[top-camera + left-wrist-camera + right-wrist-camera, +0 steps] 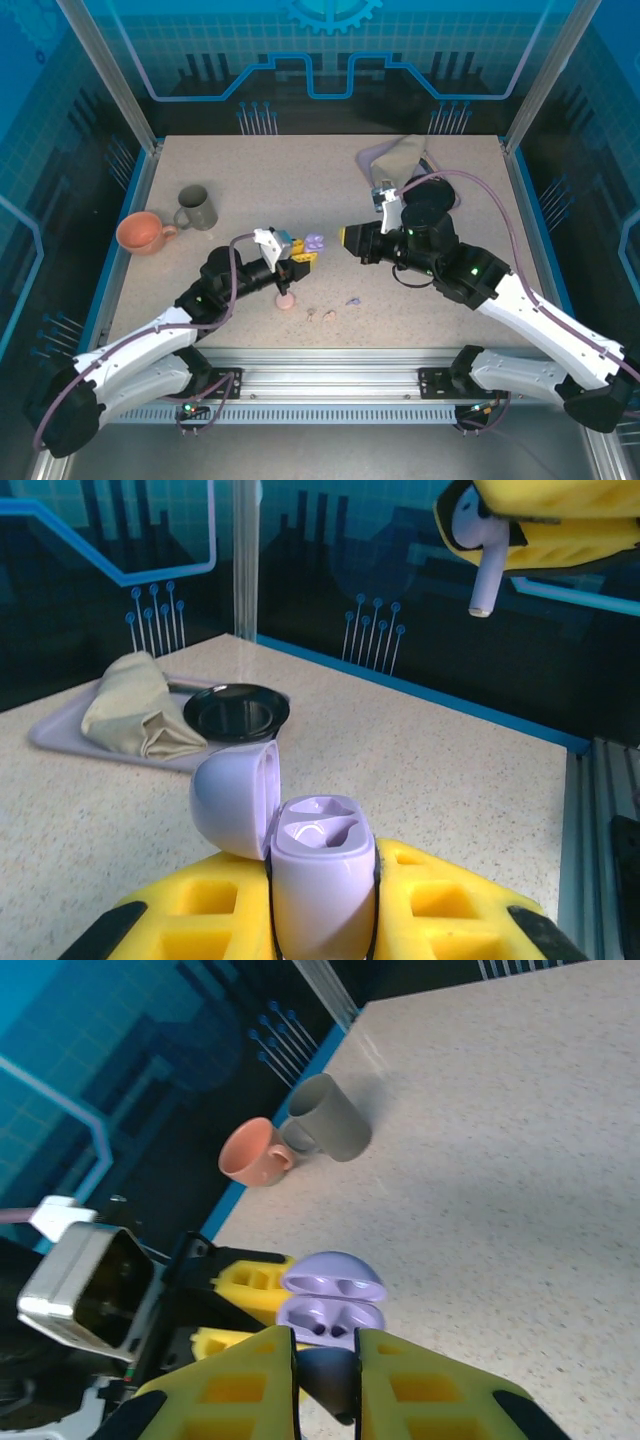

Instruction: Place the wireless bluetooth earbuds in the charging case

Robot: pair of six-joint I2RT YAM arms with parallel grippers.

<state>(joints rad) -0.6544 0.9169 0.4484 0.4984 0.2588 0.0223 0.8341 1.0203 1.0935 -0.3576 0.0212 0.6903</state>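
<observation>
**Finding: robot laboratory test cell**

The premises are an enclosed bench cell. Evidence:
- Aluminium frame posts (108, 75) carry clear wall panels (330, 60) printed with blue circuit and gear graphics.
- 2 robot arms, the left arm (140, 355) and the right arm (545, 310), are bolted to a slotted rail (330, 362).
- That rail runs along the near edge of a speckled tabletop (300, 180).

Charging case (320, 875) is showing lavender, lid and body alike. Earbud (486, 565) is reading pale lavender, near white. Left end effector (300, 261) and right end effector (348, 238) are both showing yellow fingers. Table (420, 310) is showing beige with fine dark speckle. Cup (140, 232) is reading salmon-orange, mug (197, 207) grey. Cloth (130, 705) is looking tan, dish (237, 712) glossy black, tray (55, 730) pale grey-lilac. Second case (286, 300) is showing pale pink. Backdrop (300, 50) is showing blue with a lighter circuit-line pattern.
</observation>
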